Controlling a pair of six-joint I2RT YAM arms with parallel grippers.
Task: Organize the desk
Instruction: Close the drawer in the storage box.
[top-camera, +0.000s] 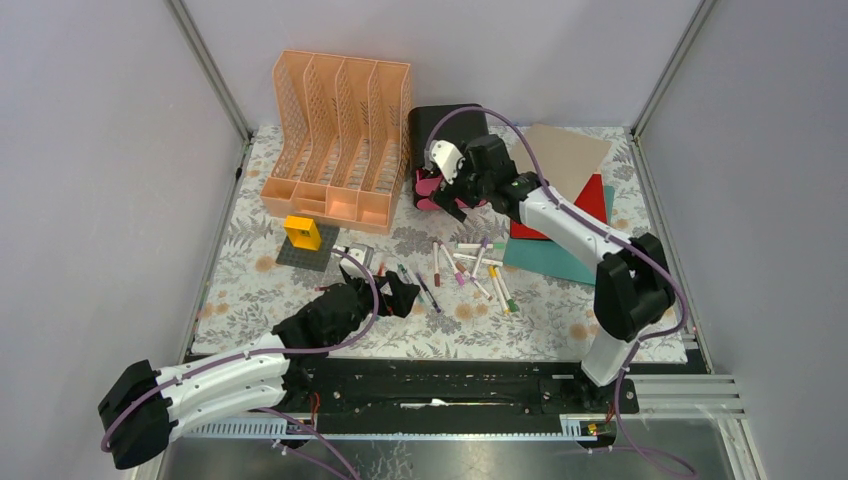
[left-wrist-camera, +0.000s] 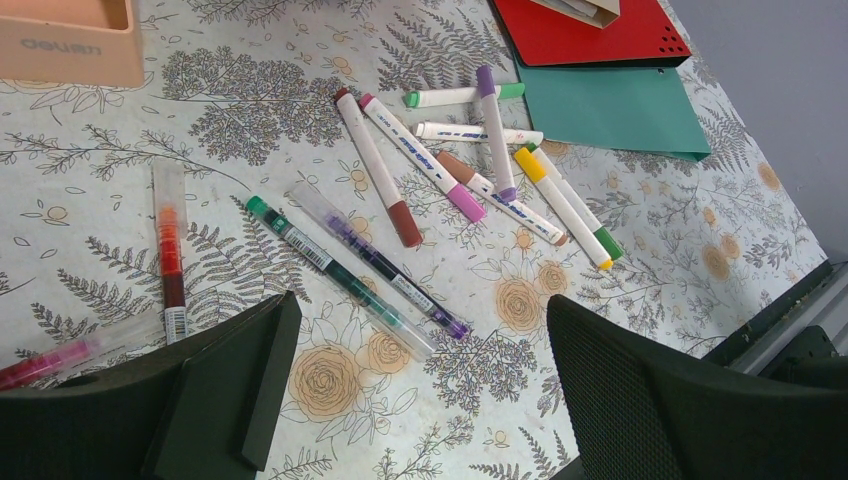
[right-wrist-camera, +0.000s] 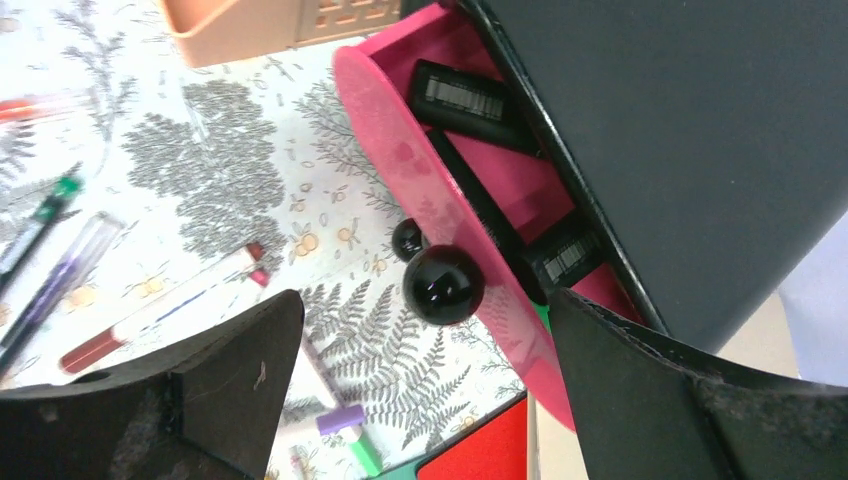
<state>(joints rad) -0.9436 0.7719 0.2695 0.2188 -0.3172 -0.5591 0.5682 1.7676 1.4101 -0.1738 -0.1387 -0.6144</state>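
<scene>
Desk (top-camera: 245, 292): file rack (top-camera: 340, 140), drawer box (top-camera: 428, 122), folders (top-camera: 540, 260), scattered markers (left-wrist-camera: 378, 167), pens (left-wrist-camera: 340, 262).

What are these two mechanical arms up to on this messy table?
They are tidying the desk. The right pincer stands open by the black knob of a pulled-out pink drawer, gripping nothing. The left pincer hangs open above loose pens, also empty. Markers lie scattered on the cloth beside a red folder and a green folder.
</scene>
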